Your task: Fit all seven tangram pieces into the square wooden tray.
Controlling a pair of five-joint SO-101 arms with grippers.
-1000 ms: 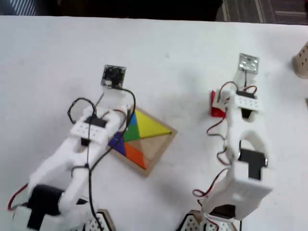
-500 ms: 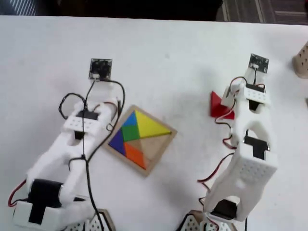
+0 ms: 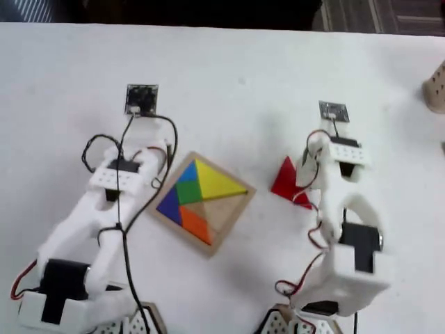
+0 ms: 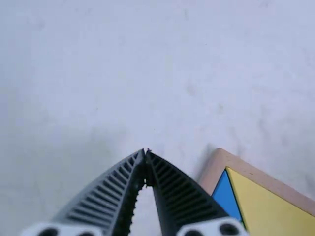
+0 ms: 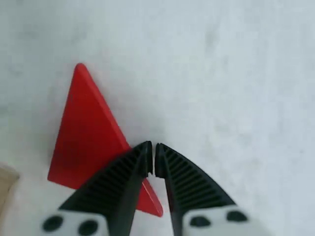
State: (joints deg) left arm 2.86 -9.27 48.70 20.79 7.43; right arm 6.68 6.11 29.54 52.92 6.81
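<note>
The square wooden tray (image 3: 232,222) lies turned like a diamond between the arms, holding yellow (image 3: 215,181), green, blue, purple and orange pieces, with bare wood on its right side. A red triangle (image 3: 286,182) lies flat on the table to the tray's right. My right gripper (image 3: 304,175) is shut, its tips (image 5: 151,146) over the long edge of the red triangle (image 5: 87,132). My left gripper (image 3: 160,163) is shut and empty just off the tray's far corner; its tips (image 4: 146,152) point at bare table beside the tray corner (image 4: 220,158).
A tan perforated object (image 3: 436,88) stands at the table's right edge. Both arm bases sit at the near edge. A tan corner (image 5: 6,178) shows beside the red triangle in the right wrist view. Open white table lies beyond the tray and grippers.
The right gripper has swung left, and the red triangle has slid with it toward the tray. The left arm drew back off the tray a second ago and has since kept nearly still.
</note>
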